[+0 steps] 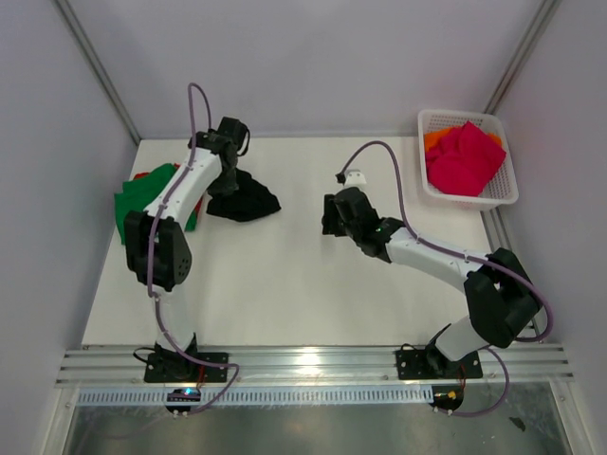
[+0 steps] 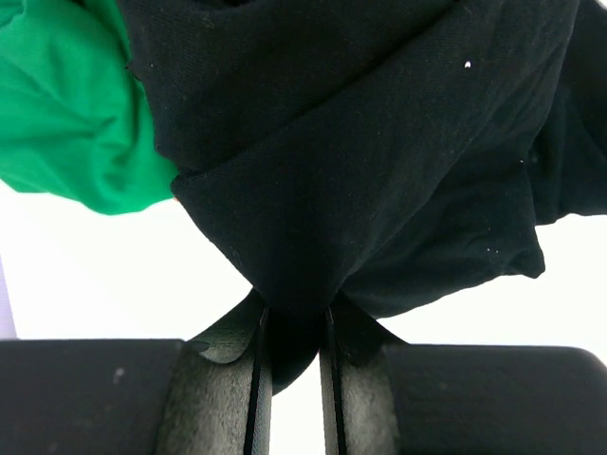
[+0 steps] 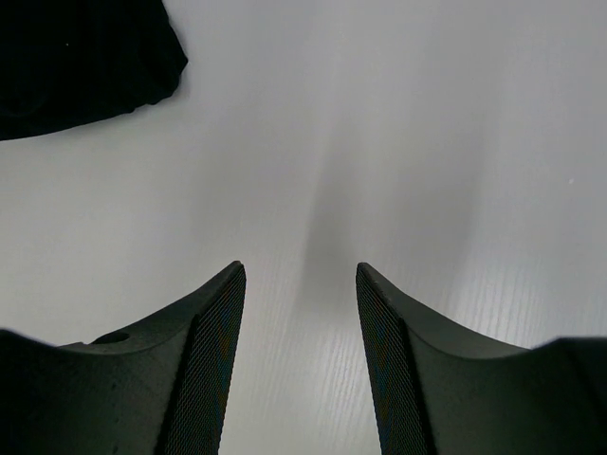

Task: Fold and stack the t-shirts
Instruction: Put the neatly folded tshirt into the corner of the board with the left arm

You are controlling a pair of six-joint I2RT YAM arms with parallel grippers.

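Note:
The black t-shirt lies bunched at the back left of the table. My left gripper is shut on a fold of it. In the left wrist view the black t-shirt fills the upper middle and right of the frame, and a pinch of it runs down between the fingers of my left gripper. A green t-shirt lies to its left, also in the left wrist view, with a bit of red t-shirt showing beside it. My right gripper hovers open over bare table, with the black t-shirt's edge far off.
A white lattice basket stands at the back right. It holds a magenta-pink t-shirt on top of an orange one. Grey walls close in the table on three sides.

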